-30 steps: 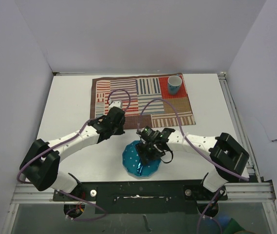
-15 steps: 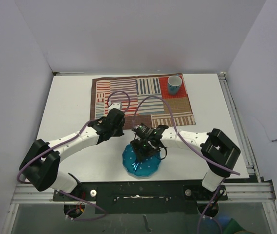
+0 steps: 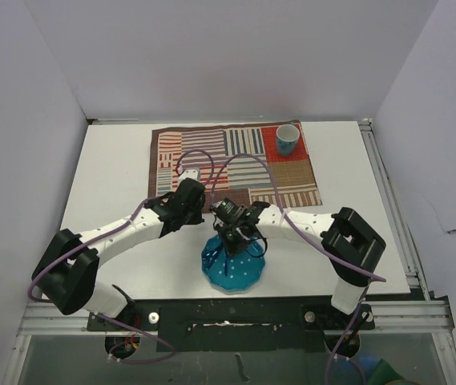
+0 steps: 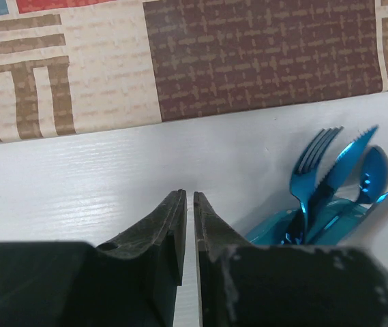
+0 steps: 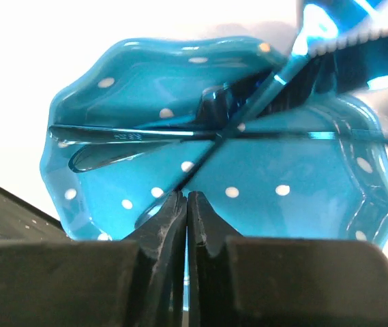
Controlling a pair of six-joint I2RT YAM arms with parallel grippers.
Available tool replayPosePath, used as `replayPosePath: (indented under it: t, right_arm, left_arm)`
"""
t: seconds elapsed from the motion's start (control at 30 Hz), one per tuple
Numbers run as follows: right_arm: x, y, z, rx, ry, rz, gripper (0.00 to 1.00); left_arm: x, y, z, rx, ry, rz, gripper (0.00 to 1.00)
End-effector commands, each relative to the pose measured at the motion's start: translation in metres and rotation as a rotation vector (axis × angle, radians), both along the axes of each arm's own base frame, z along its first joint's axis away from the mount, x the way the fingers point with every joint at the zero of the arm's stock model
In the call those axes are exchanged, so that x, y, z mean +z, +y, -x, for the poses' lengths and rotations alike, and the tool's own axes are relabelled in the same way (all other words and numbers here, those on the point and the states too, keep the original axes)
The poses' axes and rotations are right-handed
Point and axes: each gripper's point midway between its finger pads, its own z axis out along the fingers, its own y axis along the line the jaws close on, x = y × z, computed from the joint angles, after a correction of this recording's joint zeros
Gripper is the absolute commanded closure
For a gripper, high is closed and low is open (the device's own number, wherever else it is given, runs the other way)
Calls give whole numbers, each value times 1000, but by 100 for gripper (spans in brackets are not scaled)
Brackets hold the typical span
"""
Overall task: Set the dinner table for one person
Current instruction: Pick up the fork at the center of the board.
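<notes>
A blue dotted plate (image 3: 242, 274) (image 5: 316, 163) sits on the white dinner table (image 3: 115, 176) (image 4: 78, 177) near its front edge. A blue fork, knife and spoon (image 4: 330, 163) (image 5: 132, 135) lie crossed on it. My right gripper (image 3: 232, 233) (image 5: 187, 196) hangs low over the plate. Its jaws are pressed together at the end of a slanting cutlery handle (image 5: 248, 112). My left gripper (image 3: 189, 199) (image 4: 188, 194) hovers just left of the plate, by the mat's near edge. Only a thin slit shows between its jaws, and nothing is in it.
A striped patchwork cloth mat (image 3: 244, 152) (image 4: 248, 61) lies at the back of the table. A blue cup (image 3: 286, 139) stands on its far right corner. Aluminium rails (image 3: 388, 192) edge the table, and white walls close it in.
The right arm has swung left over the plate. Its jaws have gone from open to shut at the cutlery. The left arm has not moved.
</notes>
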Motion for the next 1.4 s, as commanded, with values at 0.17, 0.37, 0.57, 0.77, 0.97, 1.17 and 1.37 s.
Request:
replayPosePath:
  t: [0.17,0.37,0.57,0.77,0.97,1.17,1.37]
  right_arm:
    - [7,-14,-3,-15,-66,67,100]
    - [39,-23,-3,-29,-119,78,100]
    - [60,-20,-6,-36,-162,29,94]
    - [54,-10,-8,-14,-146,16,57]
    - [44,-2,-13,0,-139,28,51]
    - [33,7,-15,23,-122,30,51]
    - [25,16,-17,33,-110,16,51]
  left_arm:
    - [21,-6,-8,11,-60,40,89]
    - [20,-10,-11,6,-55,49,89]
    - [18,-11,-11,10,-55,53,89]
    - [16,-9,-11,16,-49,40,89]
    - [17,1,-11,41,-62,1,89]
    - [22,7,-12,56,-80,-12,89]
    - [23,10,-11,61,-81,-25,89]
